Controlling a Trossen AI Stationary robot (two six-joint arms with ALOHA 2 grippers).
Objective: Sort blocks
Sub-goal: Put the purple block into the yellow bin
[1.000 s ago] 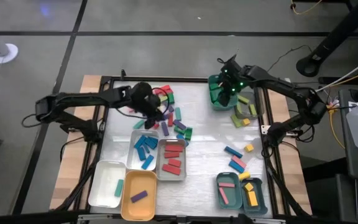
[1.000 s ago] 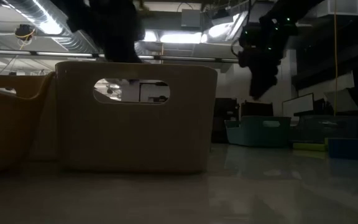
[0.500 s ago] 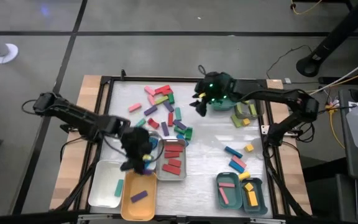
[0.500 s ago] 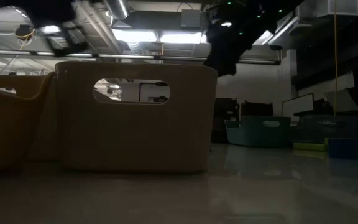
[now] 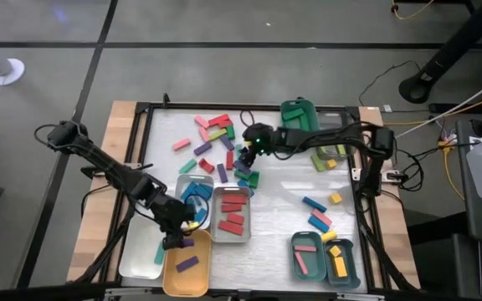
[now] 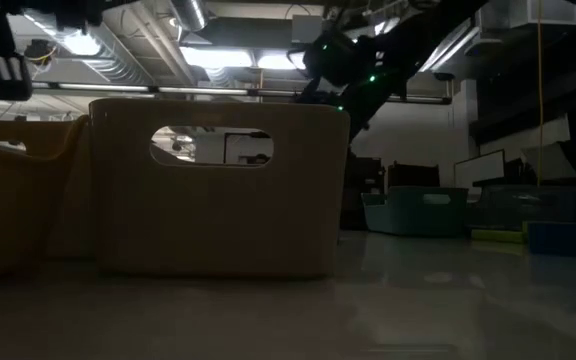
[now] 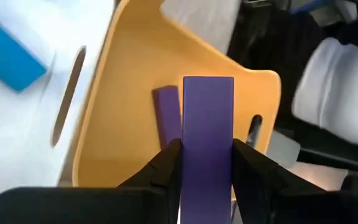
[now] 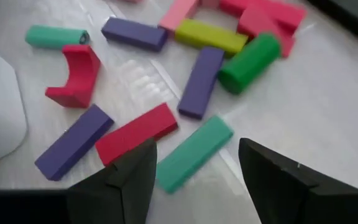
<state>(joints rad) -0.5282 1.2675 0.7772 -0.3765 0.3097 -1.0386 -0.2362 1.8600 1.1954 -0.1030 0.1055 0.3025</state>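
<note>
the left gripper (image 7: 207, 165) pinches a flat purple rectangular block (image 7: 207, 130) above the orange plastic tray (image 7: 123, 87), where a second purple block (image 7: 166, 115) lies. half a second ago this gripper was over the grey tray beside it. the right gripper (image 8: 194, 171), fingers spread and empty, has come from the green bin to the loose coloured blocks (image 5: 224, 146); bare table (image 5: 283, 196) lies right of them.

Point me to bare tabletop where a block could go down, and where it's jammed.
Free: the strip between the grey tray and the teal trays, and the patch between the loose block pile and the green bin. Jammed: the pile itself, where the right gripper is, and the tray cluster under the left gripper.
</note>
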